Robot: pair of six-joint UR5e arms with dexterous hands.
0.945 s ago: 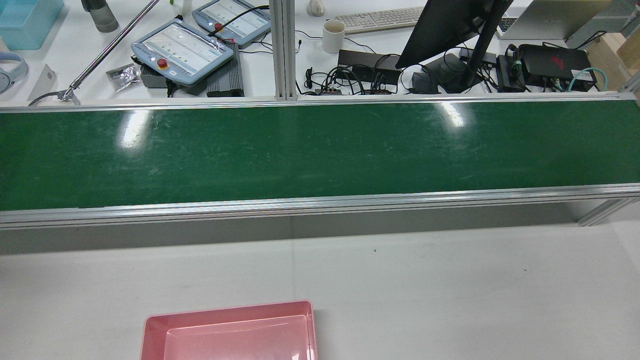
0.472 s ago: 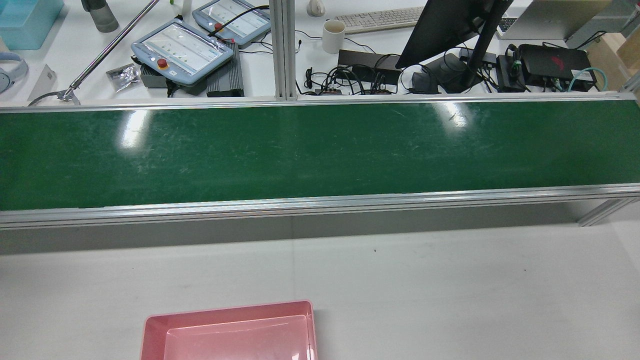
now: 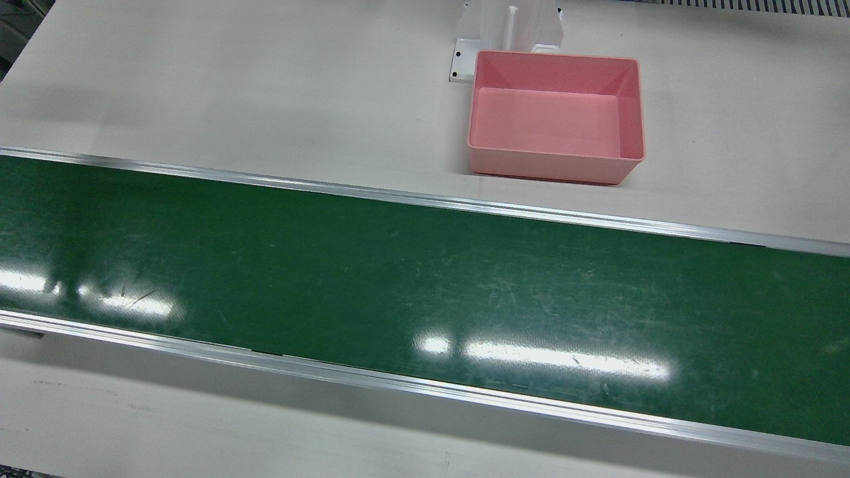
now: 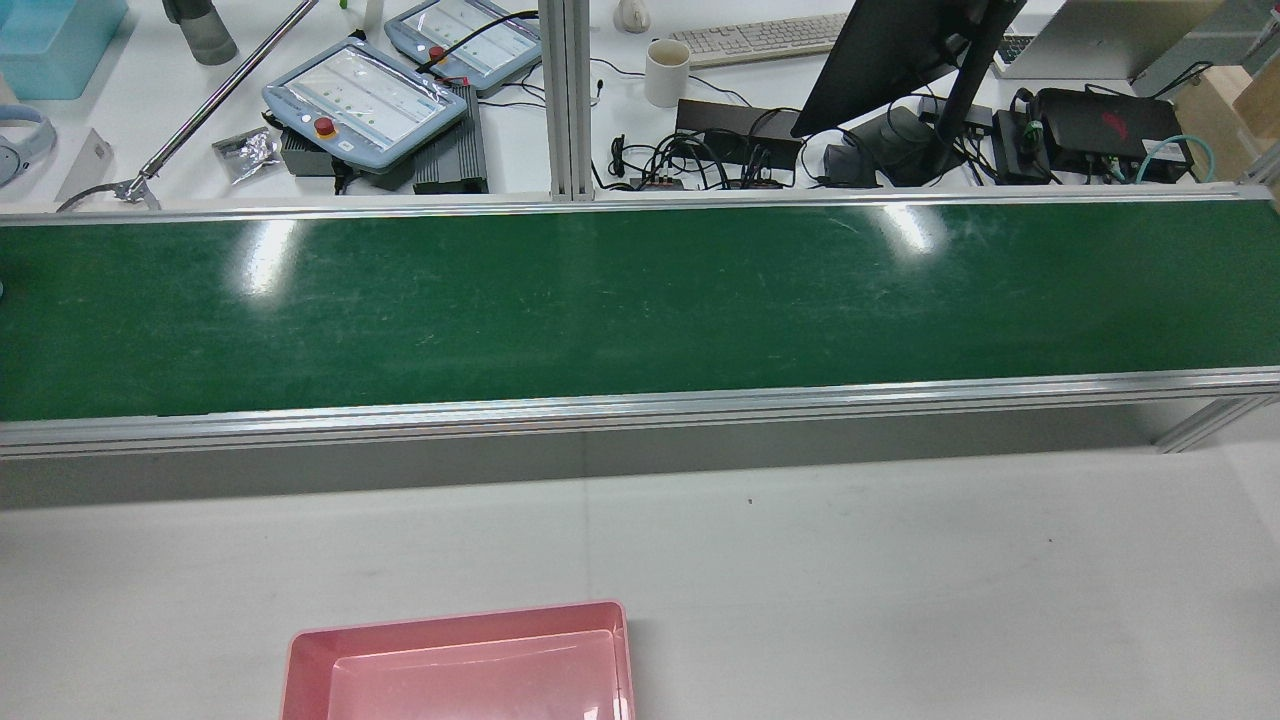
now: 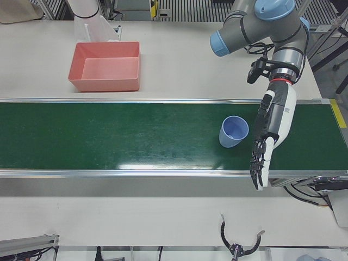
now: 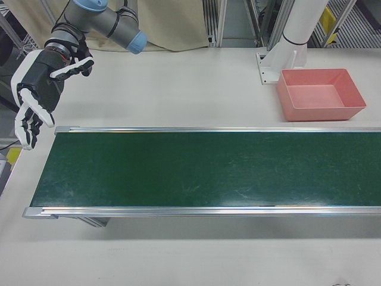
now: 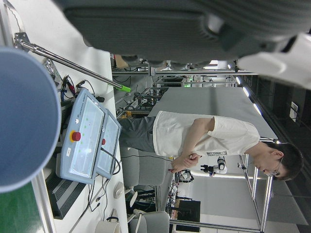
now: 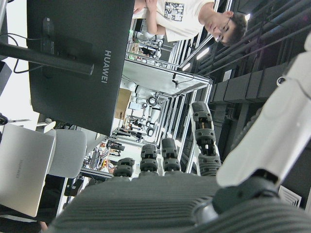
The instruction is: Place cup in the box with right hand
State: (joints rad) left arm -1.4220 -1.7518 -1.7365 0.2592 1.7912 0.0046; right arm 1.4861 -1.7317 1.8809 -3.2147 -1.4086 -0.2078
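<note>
Nothing done yet: the blue cup (image 5: 234, 132) stands on the green conveyor belt (image 5: 109, 136), far from the empty pink box (image 5: 106, 65). The right hand (image 6: 37, 95) hovers with fingers spread, empty; the left hand (image 5: 269, 136), beside the cup, hangs released.

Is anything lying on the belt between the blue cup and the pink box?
No. In the left-front view the green belt between the blue cup and the pink box is bare.
</note>
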